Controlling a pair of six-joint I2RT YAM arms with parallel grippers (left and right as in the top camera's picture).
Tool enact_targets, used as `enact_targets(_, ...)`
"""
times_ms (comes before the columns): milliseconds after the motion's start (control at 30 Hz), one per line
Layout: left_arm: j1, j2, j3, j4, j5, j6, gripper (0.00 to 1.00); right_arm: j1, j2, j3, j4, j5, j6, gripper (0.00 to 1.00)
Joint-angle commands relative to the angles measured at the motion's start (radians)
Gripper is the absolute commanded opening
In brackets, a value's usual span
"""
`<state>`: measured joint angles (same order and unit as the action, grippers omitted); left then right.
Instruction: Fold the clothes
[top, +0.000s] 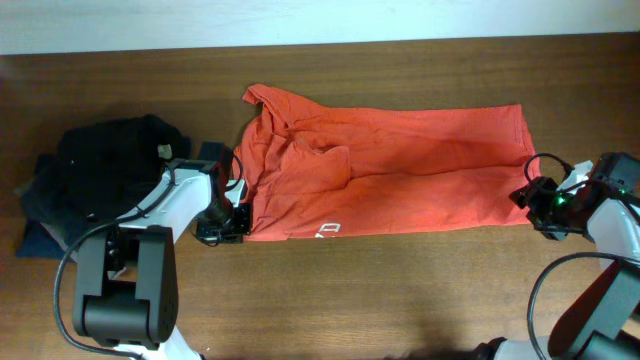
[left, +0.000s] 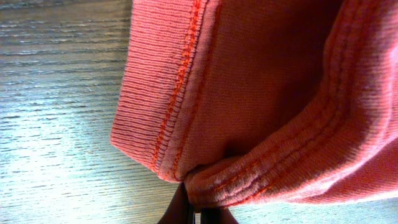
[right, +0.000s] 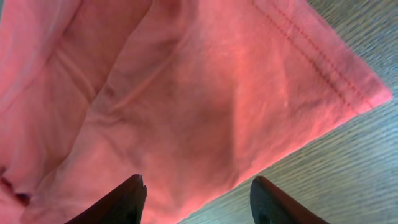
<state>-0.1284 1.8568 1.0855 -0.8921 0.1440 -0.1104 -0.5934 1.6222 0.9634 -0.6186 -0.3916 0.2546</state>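
The red-orange T-shirt (top: 390, 170) lies spread across the middle of the wooden table, folded lengthwise, with small white lettering near its front edge. My left gripper (top: 228, 222) is at the shirt's left front corner and is shut on a fold of the ribbed, stitched hem (left: 249, 180). My right gripper (top: 533, 200) is open at the shirt's right edge; its two dark fingers (right: 196, 190) straddle the plain front edge of the shirt (right: 186, 93), just above the cloth.
A pile of black, navy and grey garments (top: 95, 170) lies at the left of the table (top: 420, 290). A white wall strip runs along the table's far edge.
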Motion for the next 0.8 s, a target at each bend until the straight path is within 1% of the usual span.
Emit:
enact_targets(0, 0.003, 0.020, -0.026, 0.017, -0.014, -0.010, 0.01, -0.011, 0.039, 0.004, 0.019, 0.082, -0.008, 0.63)
enact_targets(100, 0.003, 0.020, -0.026, 0.017, -0.014, -0.010, 0.01, -0.052, 0.057, 0.004, 0.043, 0.120, 0.027, 0.66)
enact_targets(300, 0.003, 0.020, -0.026, 0.015, -0.014, -0.010, 0.01, -0.162, 0.109, 0.004, 0.108, 0.091, 0.072, 0.65)
enact_targets(400, 0.003, 0.020, -0.026, 0.020, -0.014, -0.010, 0.01, -0.168, 0.143, 0.004, 0.146, 0.058, 0.073, 0.65)
enact_targets(433, 0.003, 0.020, -0.026, 0.020, -0.014, -0.010, 0.01, -0.164, 0.154, 0.004, 0.152, 0.056, 0.076, 0.63)
enact_targets(467, 0.003, 0.020, -0.026, 0.020, -0.014, -0.010, 0.01, -0.160, 0.167, 0.004, 0.157, 0.056, 0.077, 0.58)
enact_targets(567, 0.003, 0.020, -0.026, 0.013, -0.014, -0.010, 0.01, -0.151, 0.203, 0.004, 0.186, 0.055, 0.104, 0.57)
enact_targets(633, 0.003, 0.020, -0.026, 0.012, -0.012, -0.010, 0.01, -0.148, 0.225, 0.004, 0.212, 0.040, 0.120, 0.51)
enact_targets(667, 0.003, 0.020, -0.026, 0.013, -0.010, -0.010, 0.01, -0.148, 0.232, 0.004, 0.217, 0.031, 0.122, 0.45)
enact_targets(700, 0.003, 0.020, -0.026, 0.012, -0.011, -0.010, 0.01, -0.148, 0.234, 0.004, 0.216, 0.023, 0.124, 0.33)
enact_targets(767, 0.003, 0.020, -0.026, 0.010, -0.011, -0.018, 0.01, -0.148, 0.231, 0.005, 0.211, 0.013, 0.124, 0.17)
